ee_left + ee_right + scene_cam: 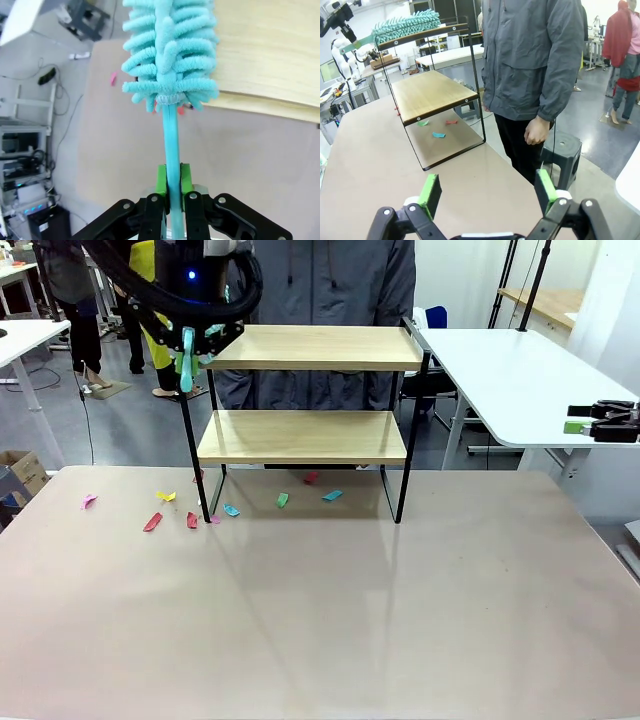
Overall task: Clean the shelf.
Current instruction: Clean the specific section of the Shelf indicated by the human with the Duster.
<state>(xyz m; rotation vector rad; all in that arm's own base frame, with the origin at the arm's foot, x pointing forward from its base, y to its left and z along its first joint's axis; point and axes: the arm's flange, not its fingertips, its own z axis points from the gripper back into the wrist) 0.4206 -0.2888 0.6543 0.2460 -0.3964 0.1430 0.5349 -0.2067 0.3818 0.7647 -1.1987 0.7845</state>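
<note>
Located the shelf point(303, 435) at the far middle of the table point(320, 640), upright on its thin black frame, two light wooden boards one above the other. Saw both boards bare where visible; could not check the top board's left end, covered by the teal chenille duster point(186, 360). Noted coloured paper scraps point(152, 522) on the table around the left front leg and beneath the lower board. Noted a person point(330, 280) standing just behind the shelf, one hand point(537, 131) hanging loose.

Step in hand, as judged: sweeping the top board, starting at its left end. To do it well:
- Keep the duster head flat along the board and draw it across the full width in one steady pass.
- Hold the pressure light to avoid tipping or sliding the frame.
- Lift clear of the side rail at the end of the stroke.
- Then drop to the lower board, entering from the open front rather than through the side bars.
- Watch for the handle striking the left upright.

Left gripper point(170, 182): clamped tight on the duster's thin handle, green pads point(161, 180) pressed to either side, head pointing away over the board's edge. Cannot confirm firm contact of fibres with wood.

Right gripper point(487, 192): spread wide, holding nothing, touching nothing, hanging off to the right, well apart from the shelf.
</note>
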